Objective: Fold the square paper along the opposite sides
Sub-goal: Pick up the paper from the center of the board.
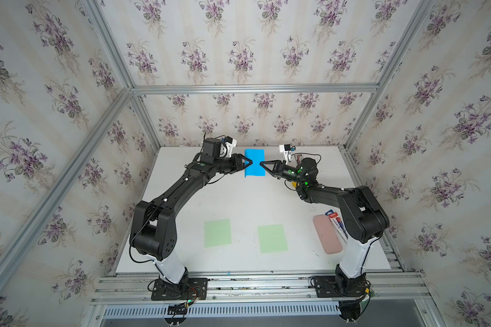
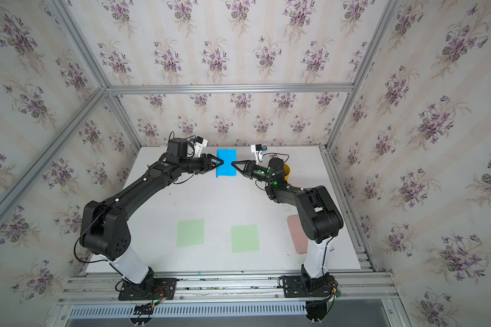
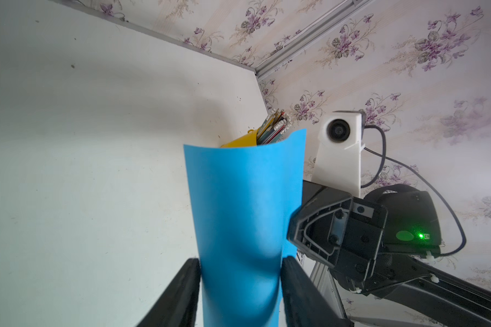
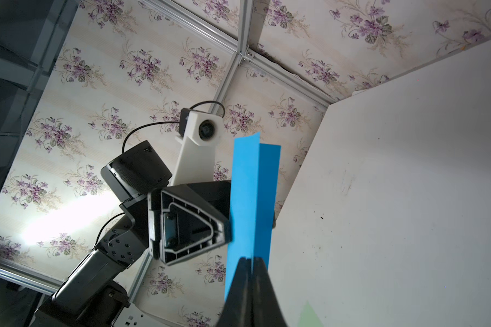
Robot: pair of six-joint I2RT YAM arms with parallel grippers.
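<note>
Paper (image 1: 254, 162) doubled over and held off the table, bend still rounded, not creased. Right gripper (image 4: 251, 262) pinches both layers. Left gripper (image 3: 241, 262) jaws are spread, straddling the bend. Remaining, I judge: flatten and crease.

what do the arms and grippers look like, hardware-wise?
Left arm and right arm: black links, white segment above each base. Left gripper and right gripper: black, triangular open-frame fingers. White wrist camera mounts with black cables; green LED lit on right wrist.

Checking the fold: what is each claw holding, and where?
Right claw pinches the blue paper by its meeting edges. Left claw straddles its bend; grip unclear.
</note>
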